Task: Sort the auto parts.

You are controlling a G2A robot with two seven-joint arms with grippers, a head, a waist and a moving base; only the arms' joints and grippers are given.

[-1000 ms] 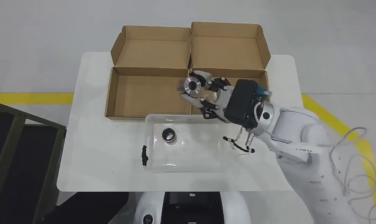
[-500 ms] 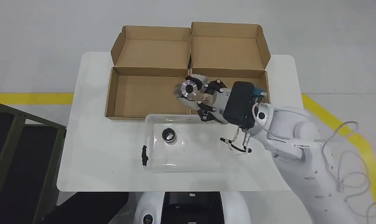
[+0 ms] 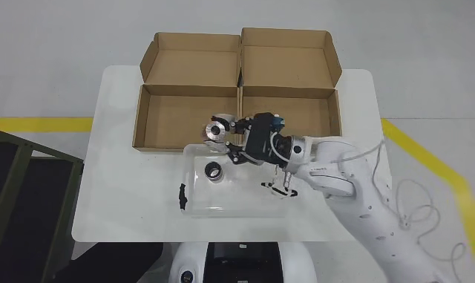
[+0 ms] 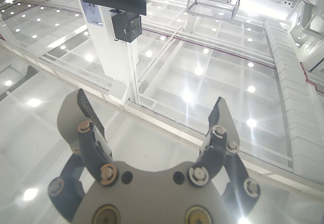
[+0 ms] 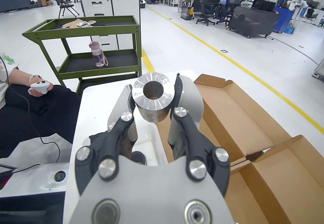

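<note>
The white table (image 3: 119, 171) is carrying two open cardboard boxes side by side along its far half, a left box (image 3: 174, 123) and a right box (image 3: 297, 116), both with lids folded back. A clear plastic tray (image 3: 237, 197) is sitting in front of them, its far rim against the boxes' near walls.

The right arm (image 3: 349, 179) is stretching from the table's near right side across the tray toward the left box, forearm high and wrist turned so that the fingers are pointing leftward. The right gripper (image 5: 154, 94) is clamping a metal cylinder (image 3: 217, 130) by its sides, one jaw on each flank, the bored end face turned toward the wrist camera. The cylinder is hanging over the near right corner of the left box, just beyond the tray's far rim.

The left gripper (image 4: 149, 98) is pointing up at the ceiling, its jaws standing wide apart and gripping nothing.

A small black ring (image 3: 214, 171) is lying in the tray's left half, apart from the cylinder.
</note>
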